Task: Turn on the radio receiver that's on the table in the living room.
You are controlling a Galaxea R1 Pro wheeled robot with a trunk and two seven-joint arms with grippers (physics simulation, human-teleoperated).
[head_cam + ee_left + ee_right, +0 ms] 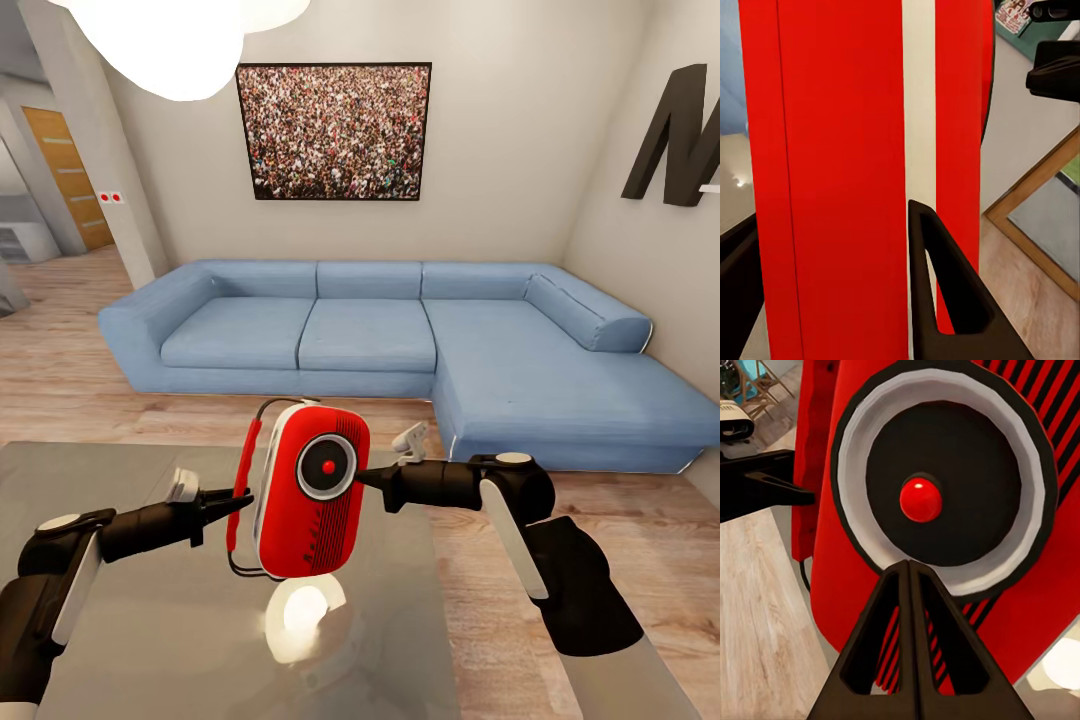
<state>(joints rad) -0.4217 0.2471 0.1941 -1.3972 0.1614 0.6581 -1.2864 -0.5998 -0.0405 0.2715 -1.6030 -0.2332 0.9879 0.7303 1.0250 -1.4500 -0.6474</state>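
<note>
The radio [311,490] sits in the lower centre of the head view, upright and raised clear of the glossy grey table [120,640], whose top mirrors a bright light patch directly beneath it. The red front with its round dial [327,467] faces the camera; the white back edge and thin wire handle [243,480] lie on the frame's left side of the body. The left gripper [226,503] reaches in from the lower left, and its jaws are closed narrowly on the red handle strip at the radio's side, holding the radio off the table. In the left wrist view the red and white side of the radio [870,180] stands directly between the dark fingers [945,300]. The right gripper [366,477] comes in from the lower right with its tip at the edge of the dial. In the right wrist view its two fingers [916,660] are pressed flat together with no gap, jaws fully closed and empty, pointing at the lower rim of the dial [945,487], just below the red centre button [921,499]. Behind the table, a blue L-shaped sofa [400,340] occupies the middle of the frame on a light wood floor [60,380]. A framed crowd picture [334,132] hangs on the beige wall at upper centre, and a large dark letter [680,140] is mounted at upper right.
</note>
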